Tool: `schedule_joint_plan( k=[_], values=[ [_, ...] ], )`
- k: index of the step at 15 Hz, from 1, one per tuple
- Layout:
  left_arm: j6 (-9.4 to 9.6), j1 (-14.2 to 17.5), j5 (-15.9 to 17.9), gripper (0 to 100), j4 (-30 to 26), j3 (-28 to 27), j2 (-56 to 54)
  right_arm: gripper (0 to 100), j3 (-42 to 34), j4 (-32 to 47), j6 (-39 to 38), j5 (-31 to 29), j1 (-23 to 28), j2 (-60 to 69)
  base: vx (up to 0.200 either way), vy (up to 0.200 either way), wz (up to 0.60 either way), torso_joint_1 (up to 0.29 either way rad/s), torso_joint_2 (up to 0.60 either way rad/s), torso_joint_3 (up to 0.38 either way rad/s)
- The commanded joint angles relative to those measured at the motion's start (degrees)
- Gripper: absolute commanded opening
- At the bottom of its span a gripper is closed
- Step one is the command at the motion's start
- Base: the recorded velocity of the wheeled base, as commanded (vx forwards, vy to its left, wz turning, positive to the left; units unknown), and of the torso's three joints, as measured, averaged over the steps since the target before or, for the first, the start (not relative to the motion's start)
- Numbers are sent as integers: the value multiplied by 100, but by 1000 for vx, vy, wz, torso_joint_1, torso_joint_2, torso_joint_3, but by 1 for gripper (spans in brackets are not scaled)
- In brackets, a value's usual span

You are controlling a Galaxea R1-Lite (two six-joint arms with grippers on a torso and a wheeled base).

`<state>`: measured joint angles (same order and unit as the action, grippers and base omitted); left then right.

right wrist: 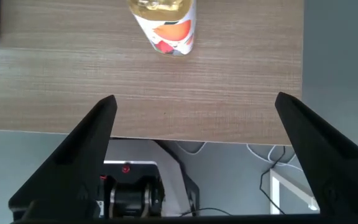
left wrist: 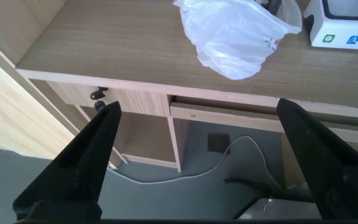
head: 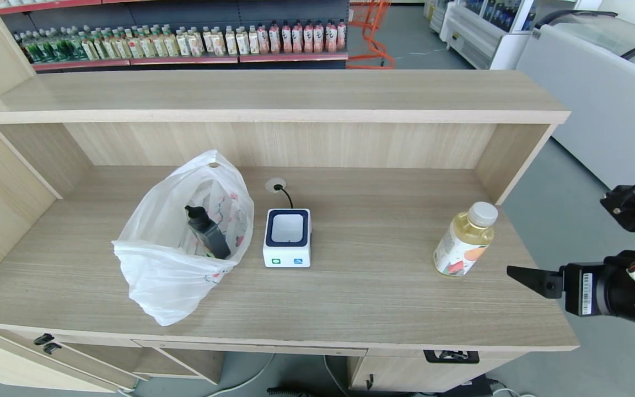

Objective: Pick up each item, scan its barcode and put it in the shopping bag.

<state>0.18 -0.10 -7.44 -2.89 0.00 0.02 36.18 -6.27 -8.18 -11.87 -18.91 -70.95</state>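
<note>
One bottle (head: 465, 240) of pale yellow drink stands upright on the right end of the counter (head: 361, 286), well apart from the scanner (head: 288, 237) at the middle. In the right wrist view its cap and upper half are cut off. The right gripper (right wrist: 196, 98) hangs off the counter's front right edge, near the bottle but not touching it, fingers spread wide and holding nothing. In the head view one dark finger is plain and the other is hard to make out. The shopping bag (head: 179, 242) sits slumped just left of the scanner, mouth open. A dark item (head: 207, 231) stands inside, its lower part hidden by plastic folds; what it is cannot be told. The left gripper (left wrist: 199, 104), likewise spread and empty, is out before the counter's front edge near the bag. The scanner's cable (head: 286, 194) runs into a hole (head: 275, 184) in the counter behind it.
</note>
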Motion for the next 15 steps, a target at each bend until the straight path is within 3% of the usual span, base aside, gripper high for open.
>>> schedule_joint_plan(
  k=[1,4,7,9,15],
  values=[
    [-1,10,-3,100,-1,0,-2,100,-50,-50,-8,-210,27,-279,0,0,0,0,0,0],
    [-1,10,-3,100,-1,0,6,100,-252,-665,18,-386,168,-569,0,0,0,0,0,0],
    [-1,1,-3,100,-1,0,6,100,-797,-2423,36,-500,212,-1395,0,0,0,0,0,0],
    [-1,10,-3,100,-1,0,-2,100,-929,-3109,27,-491,186,-1782,0,0,0,0,0,0],
    [-1,10,-3,100,-1,0,-2,100,-955,-4673,27,-439,-78,-2740,0,0,0,0,0,0]
  ],
)
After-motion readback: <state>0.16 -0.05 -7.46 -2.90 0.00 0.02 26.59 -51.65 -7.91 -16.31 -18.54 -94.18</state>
